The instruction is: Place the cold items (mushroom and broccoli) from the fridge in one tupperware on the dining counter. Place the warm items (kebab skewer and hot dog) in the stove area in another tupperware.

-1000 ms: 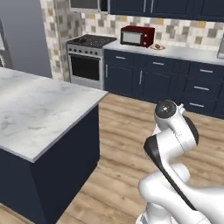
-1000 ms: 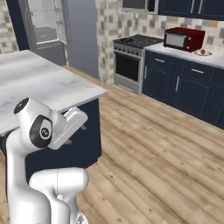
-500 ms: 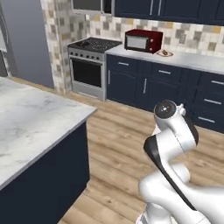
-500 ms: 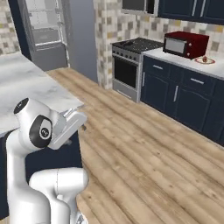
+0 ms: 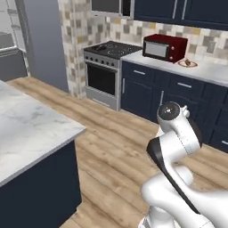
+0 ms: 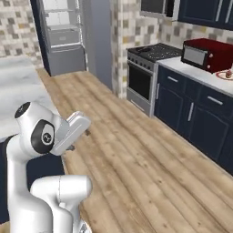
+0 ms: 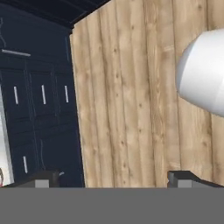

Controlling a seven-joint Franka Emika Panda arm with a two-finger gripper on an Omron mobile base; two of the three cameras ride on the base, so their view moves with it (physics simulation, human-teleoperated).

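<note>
Two dark fingers (image 7: 43, 179) stand wide apart, holding nothing, over the pale wooden plank floor (image 7: 131, 87) beside navy cabinets (image 7: 39, 113). Beyond: marble-topped island (image 5: 26, 133), steel stove (image 5: 109, 67), red microwave (image 5: 164, 47), open fridge (image 6: 61, 34).

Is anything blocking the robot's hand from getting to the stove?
Nothing visible does. Bare wooden floor lies between the arm and the stove. The open gripper points down at that floor, holding nothing.

Grey fridge (image 6: 63, 43) stands left of the black-topped stove (image 6: 144, 73).
</note>
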